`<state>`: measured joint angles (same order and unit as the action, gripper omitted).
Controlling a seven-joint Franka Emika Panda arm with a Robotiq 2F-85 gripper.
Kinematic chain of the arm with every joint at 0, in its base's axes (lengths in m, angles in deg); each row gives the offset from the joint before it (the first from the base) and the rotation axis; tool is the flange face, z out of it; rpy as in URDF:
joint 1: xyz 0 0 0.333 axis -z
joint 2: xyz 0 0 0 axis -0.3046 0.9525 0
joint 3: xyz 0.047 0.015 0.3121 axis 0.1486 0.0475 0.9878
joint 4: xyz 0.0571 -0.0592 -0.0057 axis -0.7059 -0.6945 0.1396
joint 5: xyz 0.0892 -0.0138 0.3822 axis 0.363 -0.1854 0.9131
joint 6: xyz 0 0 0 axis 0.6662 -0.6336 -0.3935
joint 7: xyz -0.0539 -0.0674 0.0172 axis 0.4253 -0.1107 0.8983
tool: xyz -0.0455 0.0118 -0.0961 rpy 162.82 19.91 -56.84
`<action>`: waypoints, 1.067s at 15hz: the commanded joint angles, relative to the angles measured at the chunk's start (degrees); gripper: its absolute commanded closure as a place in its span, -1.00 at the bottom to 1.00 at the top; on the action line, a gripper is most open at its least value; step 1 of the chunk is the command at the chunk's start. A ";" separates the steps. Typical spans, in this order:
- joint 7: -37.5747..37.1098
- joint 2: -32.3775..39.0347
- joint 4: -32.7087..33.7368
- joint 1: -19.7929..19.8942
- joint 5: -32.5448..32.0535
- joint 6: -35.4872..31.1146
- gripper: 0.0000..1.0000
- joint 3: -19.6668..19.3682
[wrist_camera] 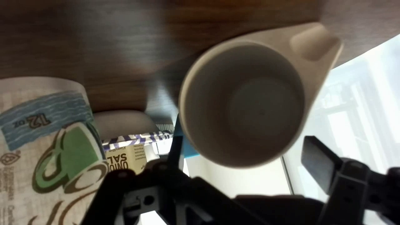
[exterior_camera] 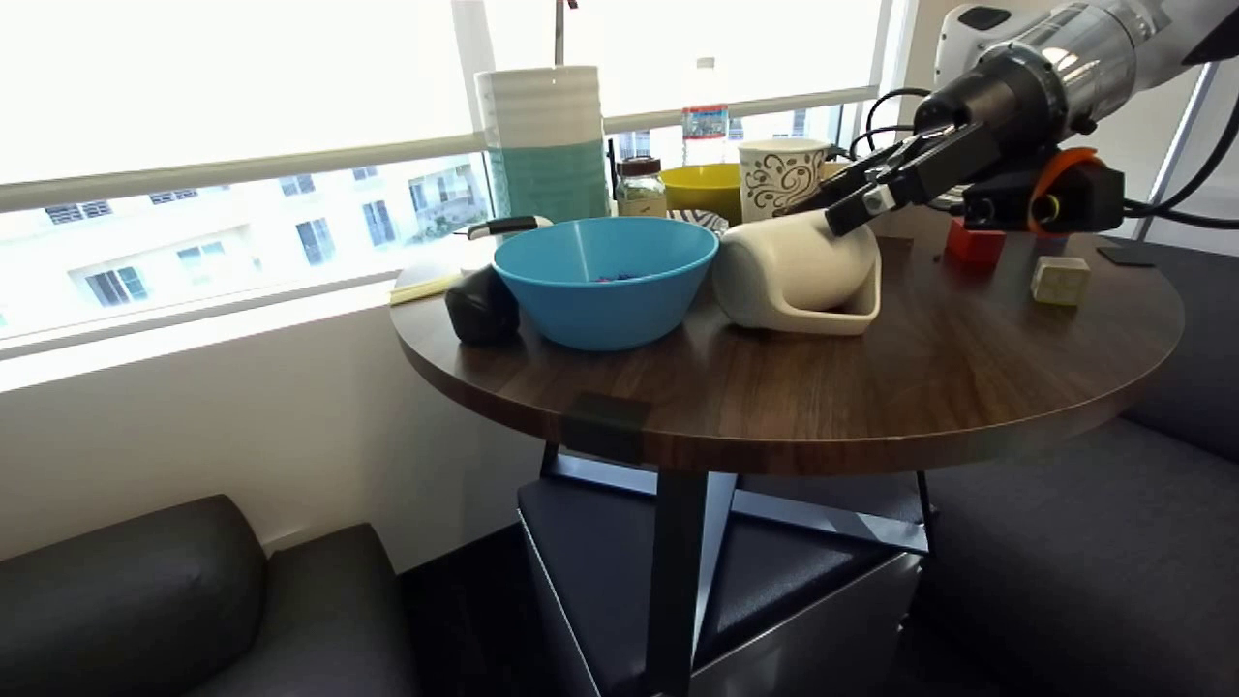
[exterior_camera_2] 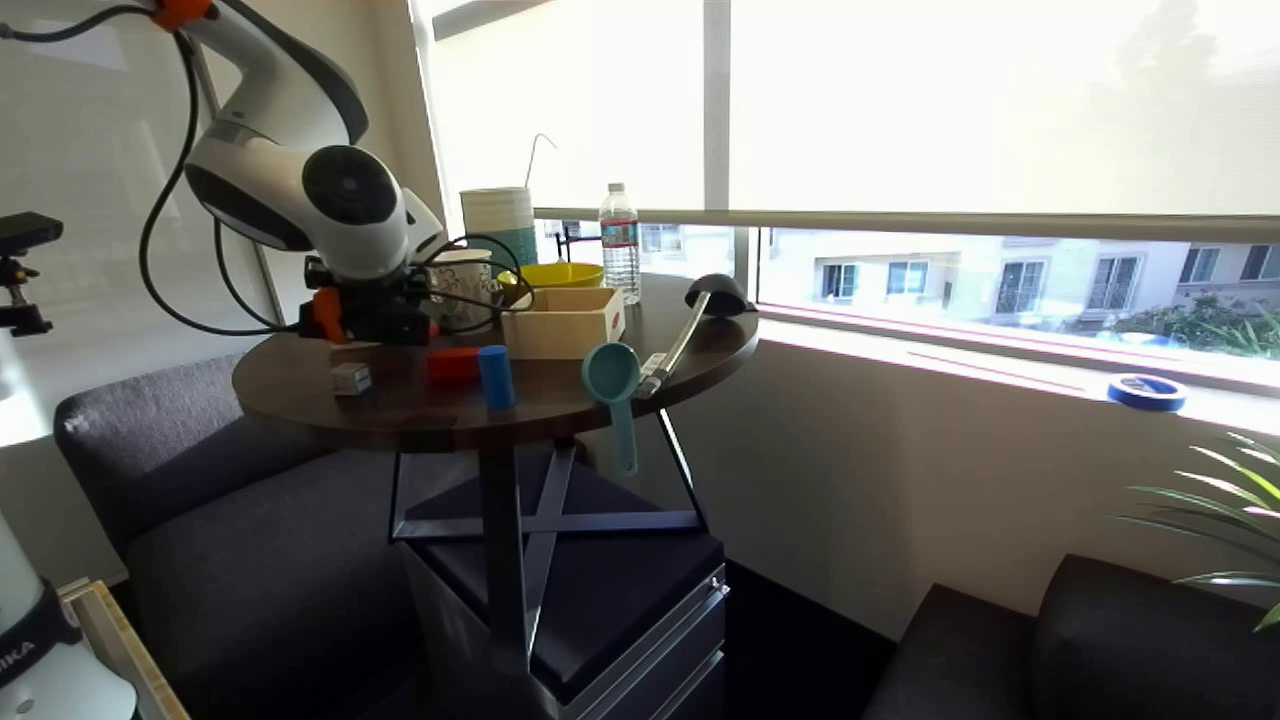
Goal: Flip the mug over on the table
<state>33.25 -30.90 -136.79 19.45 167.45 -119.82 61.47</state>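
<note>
The cream-white mug (exterior_camera: 803,261) lies on its side on the round dark brown table (exterior_camera: 929,387), its base end close beside the blue bowl. Its handle is low, on the tabletop. In the wrist view the mug's open mouth (wrist_camera: 243,103) faces the camera and its handle points to the upper right. My gripper (exterior_camera: 818,208) is open, its fingers at the upper part of the mug near the mouth. In the wrist view the fingers of the gripper (wrist_camera: 245,139) stand wide on both sides of the rim, with a gap at the right finger. The other exterior view hides the mug.
The blue bowl (exterior_camera: 605,281) stands beside the mug's base. A patterned paper cup (wrist_camera: 47,150) is close to the gripper. A yellow bowl (exterior_camera_2: 565,277), bottle (exterior_camera_2: 620,245), wooden box (exterior_camera_2: 560,335), red block (exterior_camera: 973,242), blue cylinder (exterior_camera_2: 496,378) and small pale block (exterior_camera: 1061,281) stand around.
</note>
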 commanded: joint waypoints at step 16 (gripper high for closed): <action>-25.34 -7.91 -1.87 2.34 -32.79 -9.52 -1.00 4.09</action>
<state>14.84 -35.27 -137.44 21.92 142.86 -128.62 64.60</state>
